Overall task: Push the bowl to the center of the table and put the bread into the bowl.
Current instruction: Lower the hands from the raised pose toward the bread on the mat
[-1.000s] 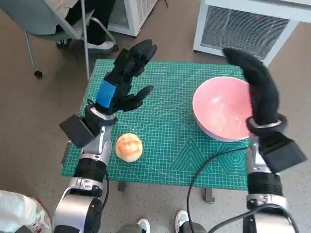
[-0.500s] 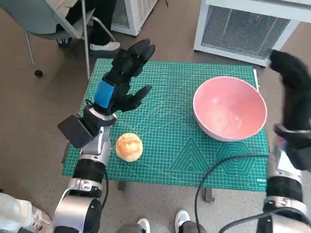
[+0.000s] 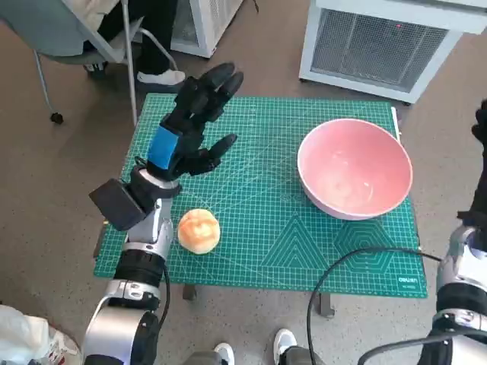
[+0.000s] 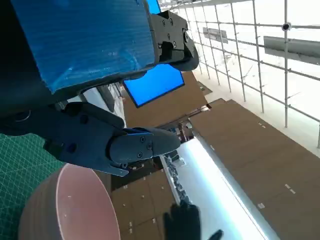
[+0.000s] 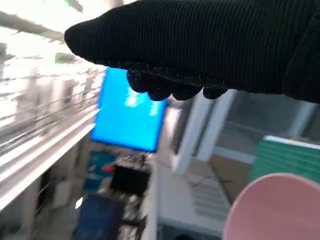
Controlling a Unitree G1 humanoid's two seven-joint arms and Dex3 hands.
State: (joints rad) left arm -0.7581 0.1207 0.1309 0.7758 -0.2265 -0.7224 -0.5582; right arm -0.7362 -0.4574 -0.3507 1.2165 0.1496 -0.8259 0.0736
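A pink bowl stands empty on the right part of the green mat. A round golden bread lies near the mat's front left edge. My left hand hangs open above the mat's left part, beyond the bread and touching nothing. Its blue-taped back fills the left wrist view, with the bowl below its fingers. My right hand shows only at the picture's right edge, beyond the table and apart from the bowl. The glove holds nothing; the bowl's rim shows below it.
A white slatted appliance stands behind the table at the right. A chair and a person's legs are at the back left. A black cable loops over the front right of the mat. A white bag lies on the floor.
My right hand has swung away from the bowl's right rim, out past the table's right edge. The bowl, the bread and my left hand stay where they were; the camera shifted slightly.
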